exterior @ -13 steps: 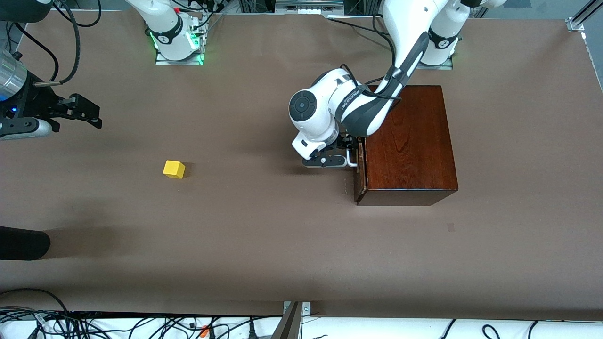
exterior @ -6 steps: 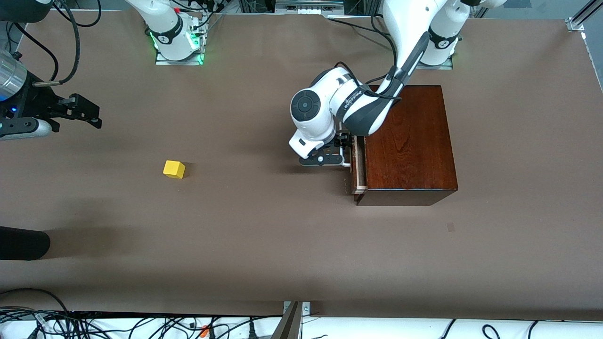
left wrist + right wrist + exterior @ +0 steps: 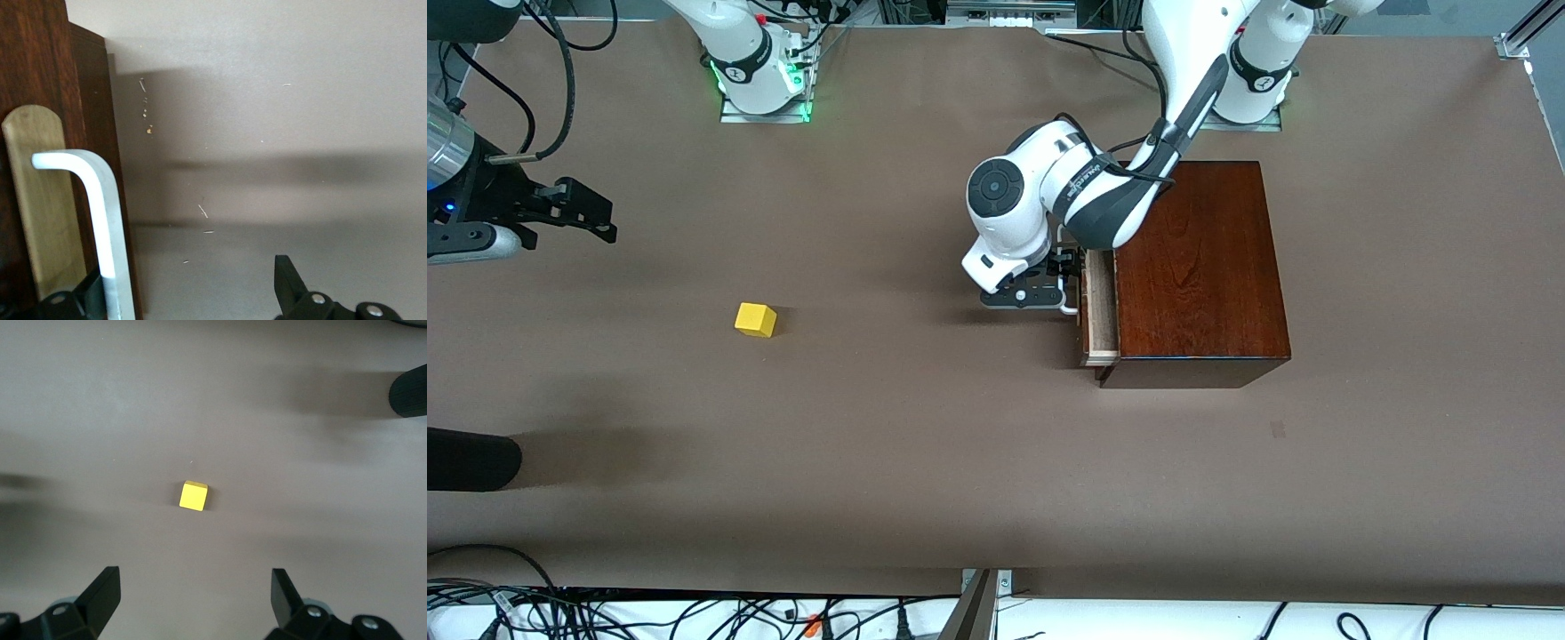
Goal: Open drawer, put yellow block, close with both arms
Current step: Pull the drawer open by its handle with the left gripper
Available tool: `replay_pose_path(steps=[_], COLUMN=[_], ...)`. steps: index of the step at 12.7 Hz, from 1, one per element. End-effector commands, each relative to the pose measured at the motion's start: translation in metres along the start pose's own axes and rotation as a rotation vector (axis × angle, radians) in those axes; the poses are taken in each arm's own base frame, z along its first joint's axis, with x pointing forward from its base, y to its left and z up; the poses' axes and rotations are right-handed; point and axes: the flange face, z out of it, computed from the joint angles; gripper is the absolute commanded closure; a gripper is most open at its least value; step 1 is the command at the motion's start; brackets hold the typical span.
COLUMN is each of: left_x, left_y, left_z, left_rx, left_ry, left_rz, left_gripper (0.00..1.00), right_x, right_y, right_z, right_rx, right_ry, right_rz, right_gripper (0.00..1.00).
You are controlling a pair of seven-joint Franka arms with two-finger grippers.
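Note:
The reddish-brown wooden box stands toward the left arm's end of the table. Its drawer is pulled out a little, showing a strip of pale-wood tray. My left gripper is at the drawer's front, open, its fingers wide apart. The white handle runs just inside one finger; the other finger stands well clear of it. The yellow block lies alone on the brown table toward the right arm's end. My right gripper waits open in the air with the yellow block in its view.
A black rounded object juts in at the table's edge at the right arm's end, nearer the front camera than the block. Cables lie along the front edge. Bare table lies between block and box.
The drawer has slid out of the box toward the right arm's end, more pale wood showing. My left gripper moved the same way with the handle. The right arm has not moved.

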Motion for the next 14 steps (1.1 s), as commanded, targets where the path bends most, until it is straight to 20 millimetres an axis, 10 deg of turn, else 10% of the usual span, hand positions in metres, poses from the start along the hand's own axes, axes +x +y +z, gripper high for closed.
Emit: replay_pose_path(steps=[1,14], left_x=[-0.026,-0.032], left_y=[0.056,0.058], left_z=[0.002,-0.011], left_rx=[-0.164,-0.099], left_ry=[-0.007,0.031], left_rz=[0.011,0.066], left_gripper=[0.00,0.00], right_x=[0.002,0.001], right_y=[0.003,0.004], right_z=[-0.004,-0.005], right_rx=[-0.002,-0.002], right_ry=[0.007,0.010], right_rz=[-0.004,-0.003], right_gripper=[0.00,0.00])
